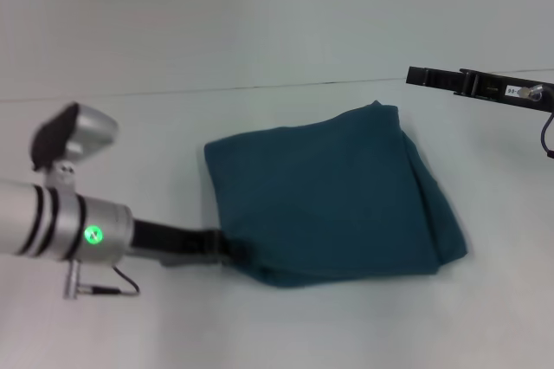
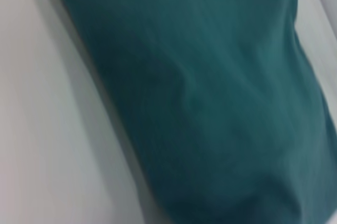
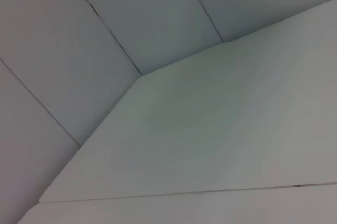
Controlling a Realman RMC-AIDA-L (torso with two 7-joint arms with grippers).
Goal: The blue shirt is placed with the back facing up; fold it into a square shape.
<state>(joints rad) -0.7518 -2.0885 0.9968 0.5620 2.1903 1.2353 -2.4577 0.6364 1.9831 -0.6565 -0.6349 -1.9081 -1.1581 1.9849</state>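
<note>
Shirt, blue point(image 1: 333, 196): dark teal cloth, folded into a rough four-sided packet, lying on the white table point(image 1: 260, 31) at centre to centre-right of the head view. Plain side up; no lettering visible. Upper edge runs from centre-left up to a corner at upper centre; right side shows stacked layers and loose folds down to the lower right corner. Lower edge slightly bunched.

Left gripper point(image 1: 223, 246): at the lower left corner of the packet, lower centre-left of the head view, reaching in from the left on a silver arm with a green light. Its dark fingers meet the cloth edge and appear tucked at or under it; whether they pinch the cloth cannot be told. Left wrist view is filled by the shirt point(image 2: 210, 108), with white table point(image 2: 47, 140) along the left of the frame.

Right gripper point(image 1: 433, 78): raised at the upper right of the head view, well apart from the shirt, holding nothing; finger spacing cannot be told. Right wrist view shows only pale flat surfaces with seams.
</note>
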